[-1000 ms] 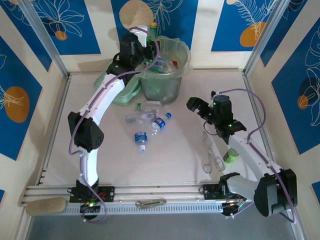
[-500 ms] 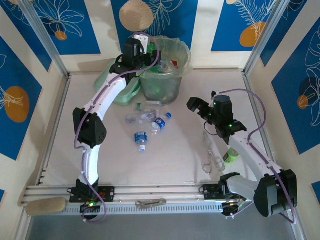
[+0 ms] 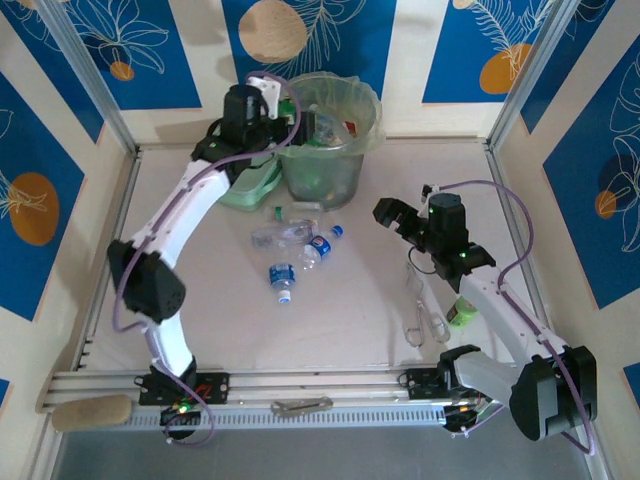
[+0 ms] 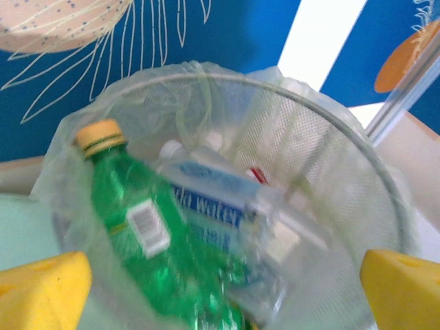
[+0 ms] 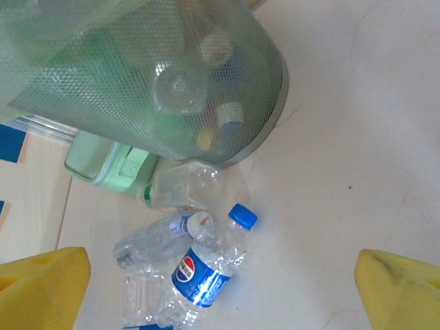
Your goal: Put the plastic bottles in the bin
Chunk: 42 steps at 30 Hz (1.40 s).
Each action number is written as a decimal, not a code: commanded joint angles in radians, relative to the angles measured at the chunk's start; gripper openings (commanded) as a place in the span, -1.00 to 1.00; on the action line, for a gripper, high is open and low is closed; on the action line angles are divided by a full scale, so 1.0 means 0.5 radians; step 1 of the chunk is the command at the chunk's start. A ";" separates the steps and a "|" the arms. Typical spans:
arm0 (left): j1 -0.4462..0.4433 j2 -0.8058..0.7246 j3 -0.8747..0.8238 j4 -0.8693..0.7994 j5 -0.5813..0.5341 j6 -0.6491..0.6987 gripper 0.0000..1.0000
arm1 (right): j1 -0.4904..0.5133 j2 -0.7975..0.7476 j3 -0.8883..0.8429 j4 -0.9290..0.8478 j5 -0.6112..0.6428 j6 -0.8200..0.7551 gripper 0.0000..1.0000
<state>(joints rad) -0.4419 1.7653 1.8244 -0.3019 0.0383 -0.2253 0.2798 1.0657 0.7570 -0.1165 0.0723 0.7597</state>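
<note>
green plastic, yellow cap: one green bottle (image 4: 134,227) is lying slantwise inside the bin (image 4: 330,134), leaning on a clear water bottle (image 4: 210,203) with a blue label; both are resting in the bag liner, so i am counting them delivered.

left gripper (image 4: 223,278): i am holding it just above the bin's mouth, fingers spread wide, nothing between them. i am judging its business here is over.

right gripper (image 3: 391,212): i am hovering it over the table (image 3: 200,330), right of the loose bottles, fingers parted and empty, camera facing the cluster; that is reading to me as a line-up for a pick.

loose stock, lying on their sides near the bin's foot: a pepsi bottle (image 5: 210,268) with a blue cap, touching a crumpled clear bottle (image 5: 148,240); a crushed clear bottle (image 5: 184,185) just beside the mesh wall; a small blue-labelled bottle (image 3: 282,278) sitting apart, nearer my bases.

not for collection: the pale-green lidded box sitting just beside the bin's left side; metal tongs (image 3: 425,318) and a lime-green item (image 3: 462,312) beside my right arm.

progress: i am estimating most of the lot is binned, about four remaining. crushed plastic is likely springing under a pinch, so gripping the firmer neck is looking safer.
</note>
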 commanded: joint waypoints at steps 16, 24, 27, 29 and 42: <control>-0.012 -1.303 -1.941 0.136 -0.025 -0.559 0.99 | 0.672 0.280 0.212 -0.528 0.054 -0.076 0.98; -0.012 -1.457 -2.406 0.317 -0.097 -0.856 0.99 | 0.797 0.699 0.360 -0.415 0.279 0.396 1.00; -0.015 -1.493 -2.499 0.428 -0.080 -0.946 0.99 | 0.808 0.932 0.511 -0.405 0.278 0.548 0.99; -0.015 -1.508 -2.533 0.461 -0.074 -0.970 0.99 | 0.809 1.068 0.626 -0.405 0.216 0.572 0.94; -0.021 -1.659 -2.813 0.519 -0.030 -1.039 0.99 | 0.782 1.548 0.991 -0.351 0.324 0.706 0.74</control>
<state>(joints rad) -0.4473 0.9607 0.4374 -0.0639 0.0185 -0.7288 0.6785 1.8042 1.2171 -0.2813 0.2066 1.0683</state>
